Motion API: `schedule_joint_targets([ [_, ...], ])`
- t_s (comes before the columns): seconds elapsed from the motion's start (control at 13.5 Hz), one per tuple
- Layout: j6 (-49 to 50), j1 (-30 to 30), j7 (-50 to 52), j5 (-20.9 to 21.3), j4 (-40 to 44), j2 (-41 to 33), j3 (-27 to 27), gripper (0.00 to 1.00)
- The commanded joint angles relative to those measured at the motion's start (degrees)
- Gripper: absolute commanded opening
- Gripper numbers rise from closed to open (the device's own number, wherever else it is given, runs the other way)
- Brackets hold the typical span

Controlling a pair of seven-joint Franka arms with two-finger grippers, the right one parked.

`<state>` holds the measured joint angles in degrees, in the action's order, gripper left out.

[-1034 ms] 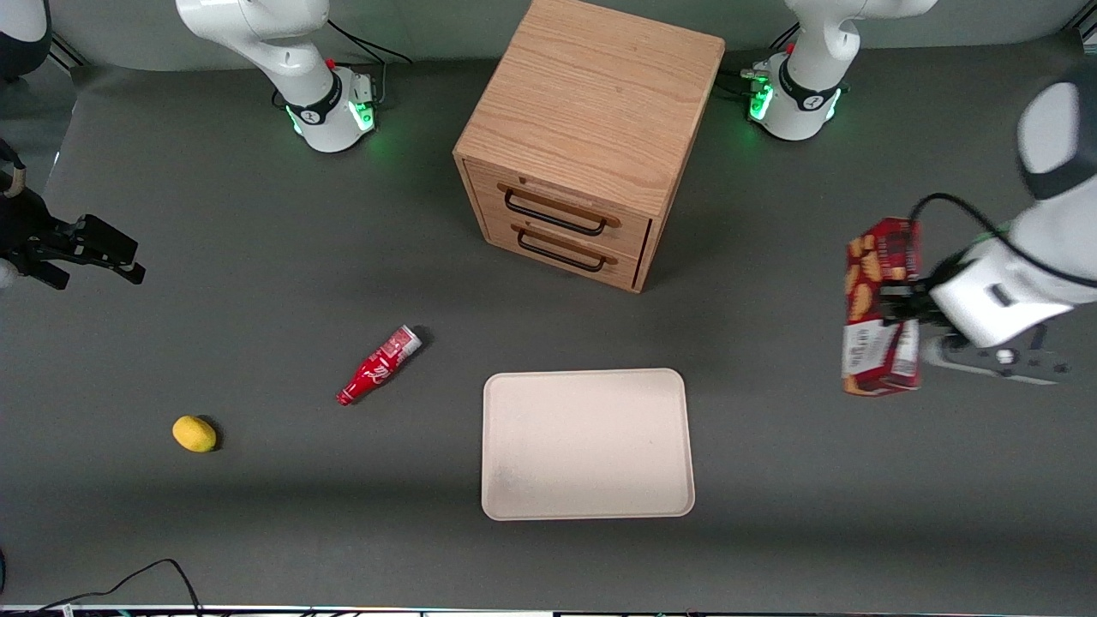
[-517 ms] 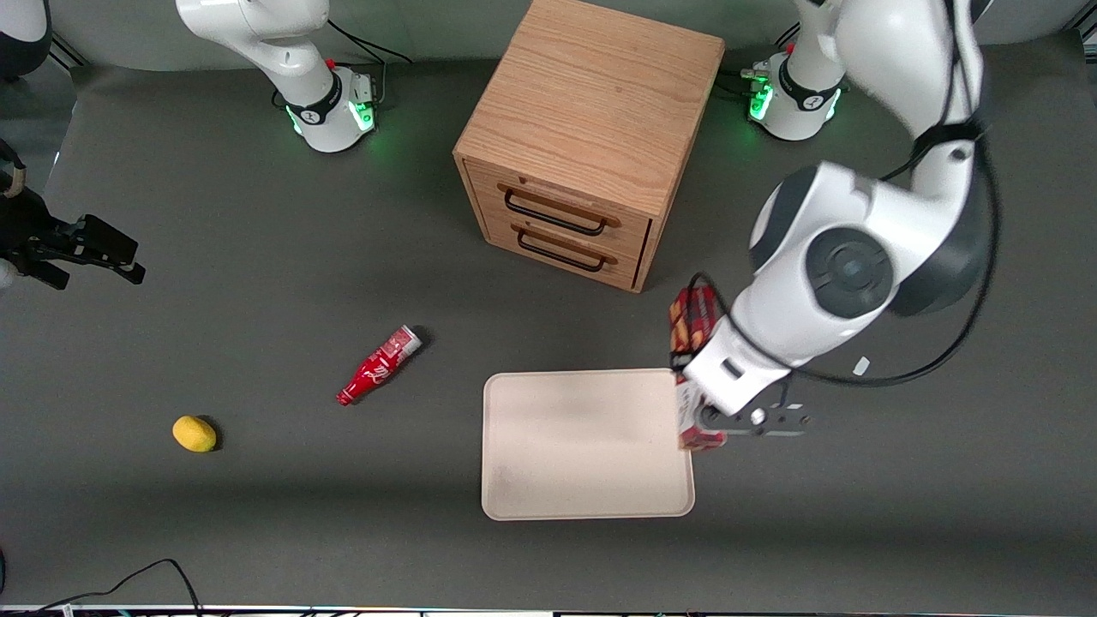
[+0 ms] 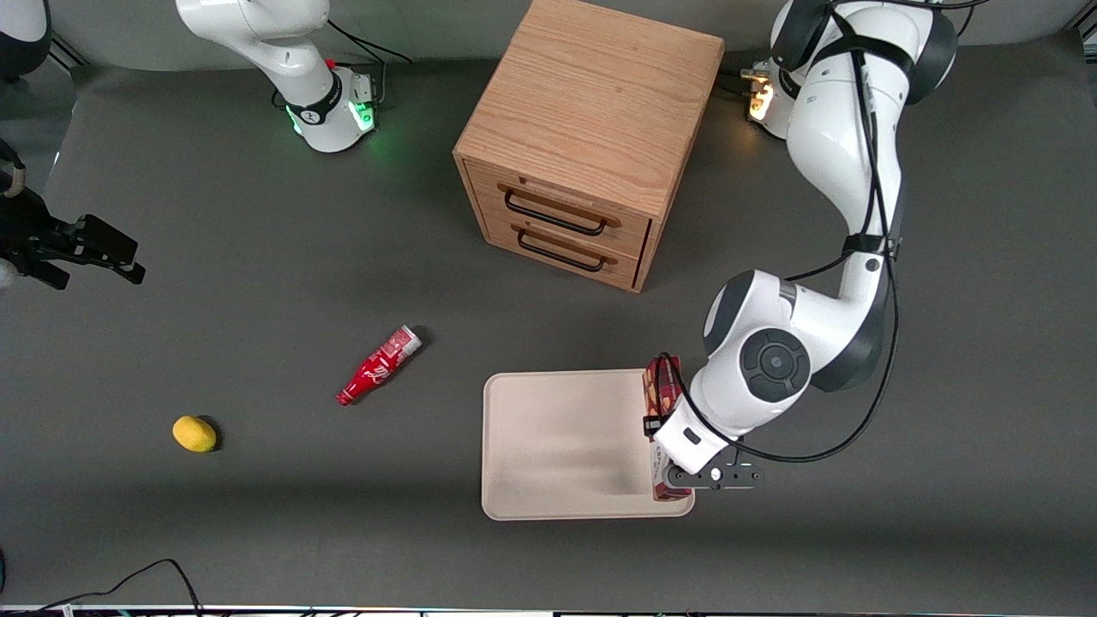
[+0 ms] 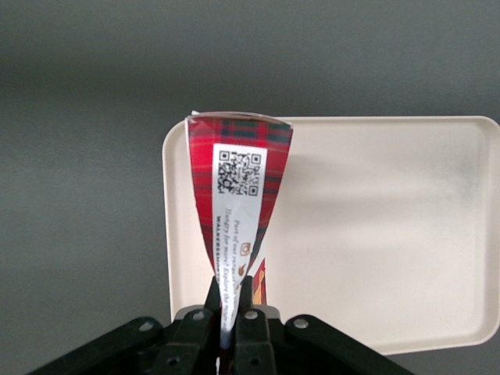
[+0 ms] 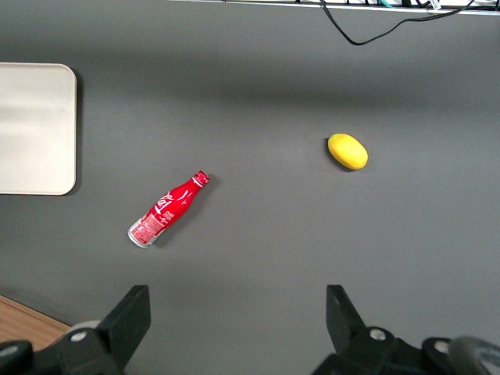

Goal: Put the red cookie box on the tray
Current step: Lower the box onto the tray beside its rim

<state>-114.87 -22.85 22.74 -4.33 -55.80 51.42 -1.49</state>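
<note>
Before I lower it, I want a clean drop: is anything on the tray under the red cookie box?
Nothing visible. The gripper holds the red cookie box above the tray, near its edge toward the working arm's end; the tray surface shows bare.

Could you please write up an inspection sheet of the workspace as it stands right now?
Surface: dark grey table.
Job's things: red cookie box on edge over the tray, along the rim at the working arm's end; contact unclear.
Clutter: red bottle lying down; yellow fruit; wooden drawer cabinet, drawers shut.
Grippers: gripper above the tray, shut on the box.
Cables: black cable at the table edge nearest the front camera.
Surroundings: other robot arms around the table.
</note>
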Motion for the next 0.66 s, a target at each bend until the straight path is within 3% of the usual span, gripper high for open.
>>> schedule_joint_targets([
  [0.0, -1.66, -0.18, -2.16, 0.02, 2.98, 2.72, 0.34, 0.0],
  [0.59, -7.47, -0.09, -8.94, 0.11, 2.98, 6.59, 0.78, 0.0],
])
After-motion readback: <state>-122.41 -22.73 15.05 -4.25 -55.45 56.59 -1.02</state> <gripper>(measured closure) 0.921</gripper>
